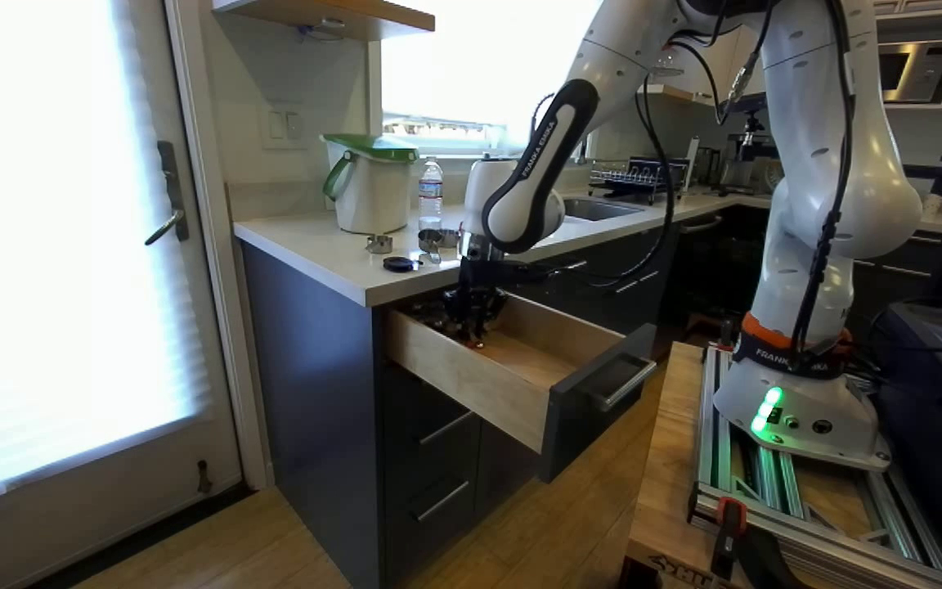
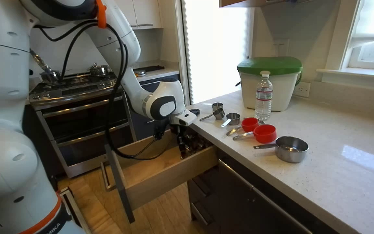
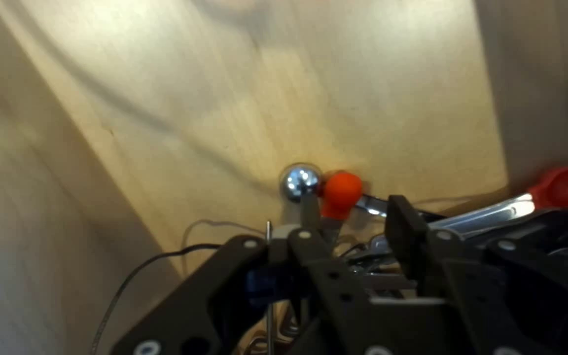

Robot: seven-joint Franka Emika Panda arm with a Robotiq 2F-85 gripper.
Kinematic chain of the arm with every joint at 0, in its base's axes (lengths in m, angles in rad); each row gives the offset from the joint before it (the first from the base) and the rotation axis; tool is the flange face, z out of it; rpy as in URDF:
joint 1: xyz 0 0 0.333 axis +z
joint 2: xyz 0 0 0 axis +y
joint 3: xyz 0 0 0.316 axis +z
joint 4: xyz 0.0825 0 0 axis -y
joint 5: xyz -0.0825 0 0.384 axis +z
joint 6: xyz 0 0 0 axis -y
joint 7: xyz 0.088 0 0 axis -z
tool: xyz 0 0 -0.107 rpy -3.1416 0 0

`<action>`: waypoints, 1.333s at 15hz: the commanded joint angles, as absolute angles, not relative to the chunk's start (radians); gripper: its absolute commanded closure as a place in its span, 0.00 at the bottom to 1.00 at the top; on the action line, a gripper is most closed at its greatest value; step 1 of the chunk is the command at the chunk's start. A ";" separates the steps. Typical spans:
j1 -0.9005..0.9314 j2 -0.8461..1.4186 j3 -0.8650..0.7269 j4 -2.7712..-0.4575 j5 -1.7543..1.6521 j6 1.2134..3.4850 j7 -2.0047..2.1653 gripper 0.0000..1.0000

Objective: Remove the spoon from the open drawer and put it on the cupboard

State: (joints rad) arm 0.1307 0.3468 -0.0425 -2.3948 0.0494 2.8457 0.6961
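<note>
The open drawer [image 1: 463, 376] is a pale wood box with a dark grey front, pulled out of the cupboard [image 1: 307, 393]. It also shows in an exterior view [image 2: 174, 175], and its wooden floor fills much of the wrist view [image 3: 244, 98]. My gripper [image 3: 355, 201] points down into the drawer, fingers apart, in both exterior views [image 1: 475, 323] [image 2: 182, 151]. In the wrist view a small red spoon [image 3: 342, 193] lies at the fingertips, nearer the left finger, with its lower part partly hidden. A round shiny metal piece [image 3: 300, 181] sits beside it. Another red spoon [image 3: 564, 187] lies at the right.
Several metal utensils [image 3: 486, 217] crowd the drawer's inner end under my gripper. The white countertop [image 2: 330, 175] holds metal cups [image 2: 291, 149], red cups [image 2: 265, 134], a water bottle [image 2: 264, 100] and a green-lidded bucket [image 2: 268, 84]. The countertop edge [image 1: 405, 290] overhangs beside the gripper.
</note>
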 commanded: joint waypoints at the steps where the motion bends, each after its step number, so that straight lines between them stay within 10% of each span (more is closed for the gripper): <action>1: 0.173 0.394 -0.092 -2.362 0.053 2.859 0.722 0.78; 12: 0.222 0.437 -0.146 -2.324 0.047 2.859 0.781 0.86; 20: 0.226 0.438 -0.149 -2.321 0.060 2.825 0.809 0.73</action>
